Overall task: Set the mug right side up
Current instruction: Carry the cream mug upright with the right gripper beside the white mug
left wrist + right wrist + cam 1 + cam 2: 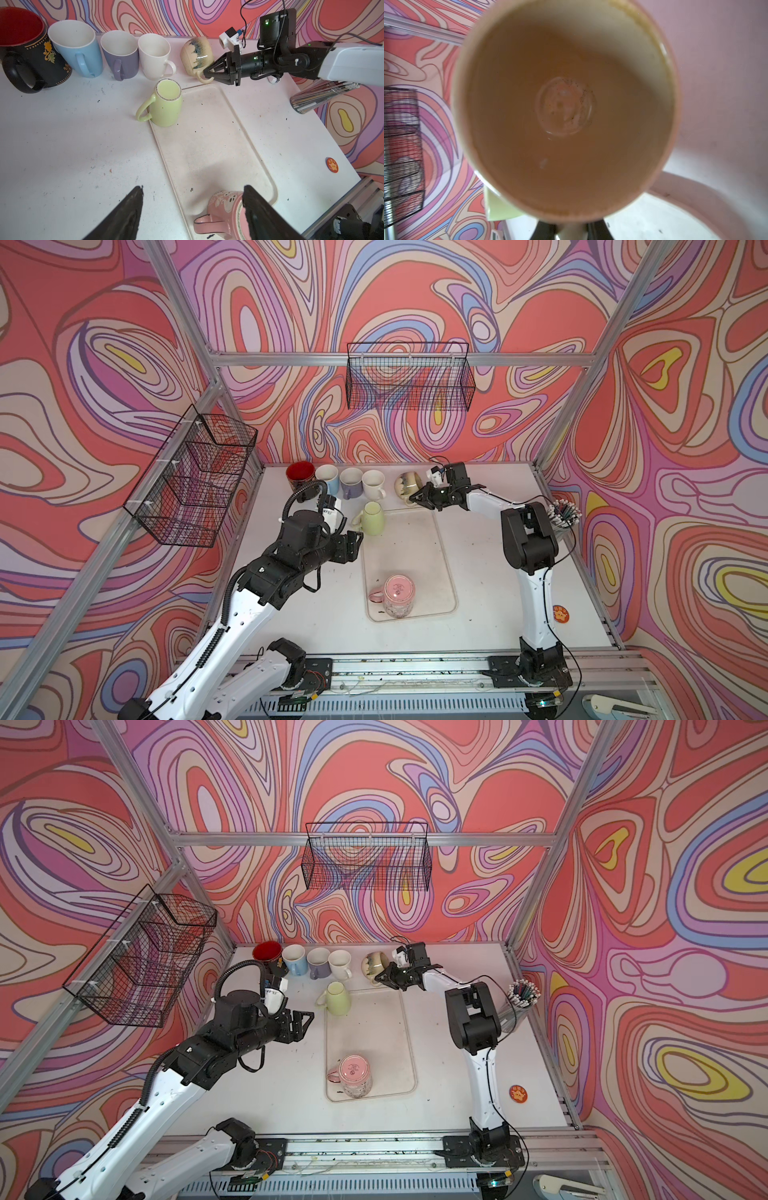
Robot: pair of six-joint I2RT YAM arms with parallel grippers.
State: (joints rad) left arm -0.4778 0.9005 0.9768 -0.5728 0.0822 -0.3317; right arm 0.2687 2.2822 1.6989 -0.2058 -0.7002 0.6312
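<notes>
Right arm reaches from the right edge toward the back of table, forearm low. Right gripper is pinched shut on the handle of cream mug, upper centre in both top views. That mug is tipped on its side; the right wrist view looks straight into its mouth. Left arm comes in from the lower left, elbow bent. Left gripper sits just left of tray, fingers wide apart, holding nothing. Green mug stands at the tray's upper-left corner, near that gripper. Pink mug is base up on the tray, lower centre.
</notes>
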